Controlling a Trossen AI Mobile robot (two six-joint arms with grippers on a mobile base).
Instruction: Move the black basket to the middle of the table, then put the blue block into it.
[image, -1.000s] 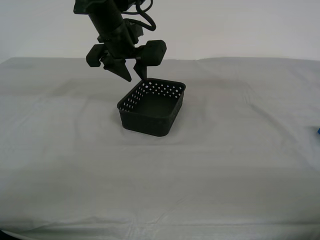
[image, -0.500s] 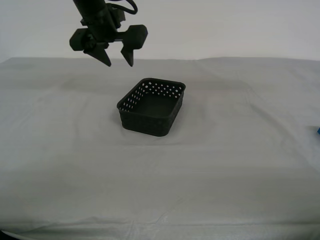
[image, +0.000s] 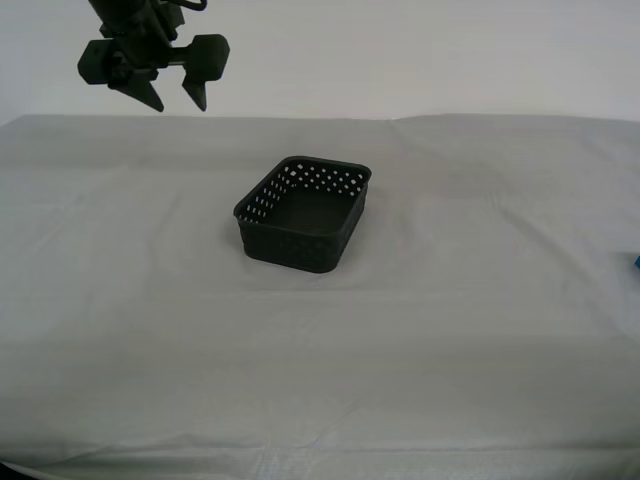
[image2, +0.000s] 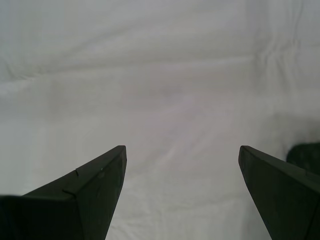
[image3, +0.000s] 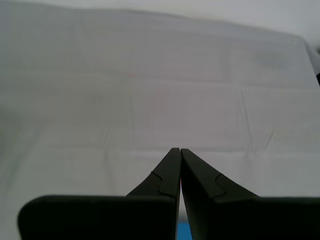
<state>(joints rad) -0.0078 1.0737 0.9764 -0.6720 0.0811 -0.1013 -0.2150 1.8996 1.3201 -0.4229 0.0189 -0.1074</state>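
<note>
The black basket (image: 305, 215) stands upright and empty on the cloth-covered table (image: 450, 340), near the middle. My second gripper (image: 181, 104) hangs open and empty, high above the table's far part, well off to the exterior view's left of the basket. In the second wrist view its jaws (image2: 181, 148) stand wide apart over bare cloth. A sliver of the blue block (image: 636, 262) shows at the exterior view's right edge. My first gripper (image3: 180, 149) is shut with its tips together; a bit of blue (image3: 180, 232) shows under its fingers. It is out of the exterior view.
The cloth (image3: 150, 100) is pale and slightly wrinkled. A plain light wall (image: 420, 50) stands behind the table. The table's front edge (image: 300, 465) runs along the bottom of the exterior view.
My second gripper has risen and moved to the exterior view's left, away from the basket's far rim, staying open. The basket has not moved.
</note>
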